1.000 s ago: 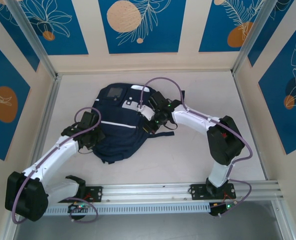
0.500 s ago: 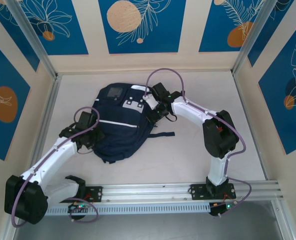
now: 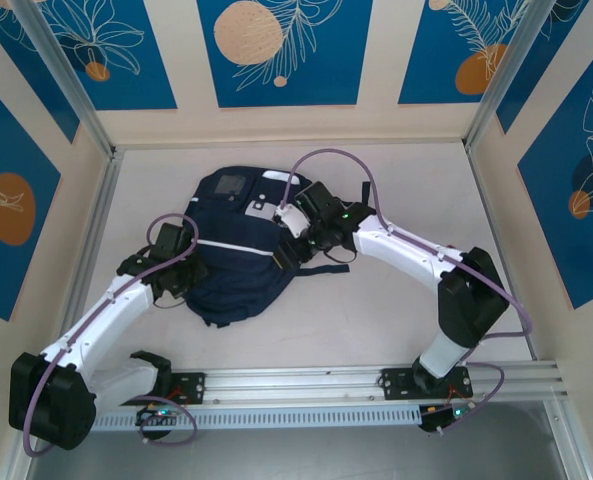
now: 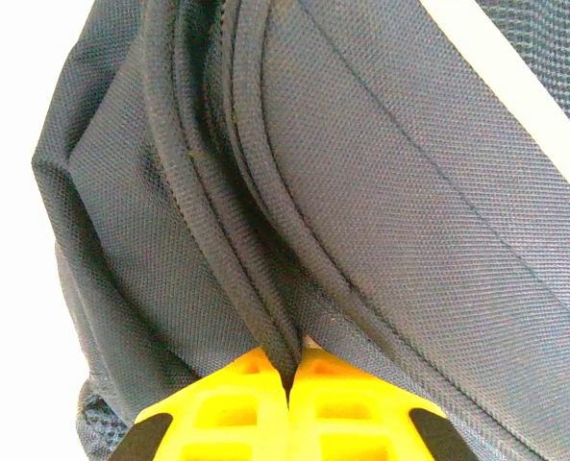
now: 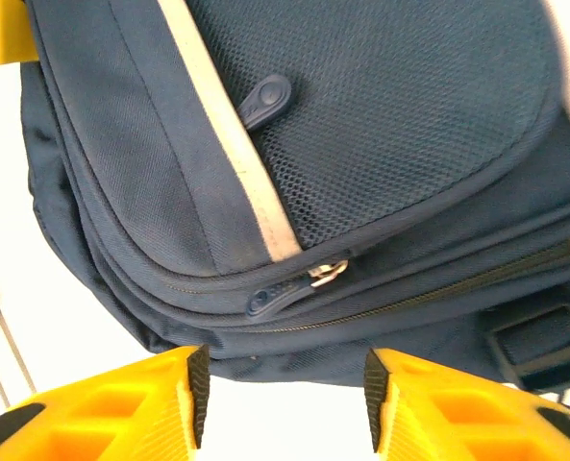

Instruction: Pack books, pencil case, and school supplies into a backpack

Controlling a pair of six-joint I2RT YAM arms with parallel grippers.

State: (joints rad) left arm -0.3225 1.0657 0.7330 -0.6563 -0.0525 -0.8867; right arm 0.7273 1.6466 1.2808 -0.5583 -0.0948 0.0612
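Left wrist view: what was the left gripper (image 4: pixel 289 408) holding?

— Its yellow jaws were pressed together on a fold of the large dark navy fabric backpack (image 4: pixel 381 192) with thin white stripes. The bag lay flat on the pale table (image 3: pixel 396 310), between the two arms.

And the right gripper (image 5: pixel 285 389)?

— Parted wide and empty, just off the bag's zippered edge. The cloth looked soft and floppy, and probably light. A pinch would lift only a fold, so the small navy zipper pull (image 5: pixel 280 298) seemed the better hold.

Anything in the way?

— A black webbing strap (image 5: pixel 539 336) lay close by. I couldn't tell whether the zip was fully closed.
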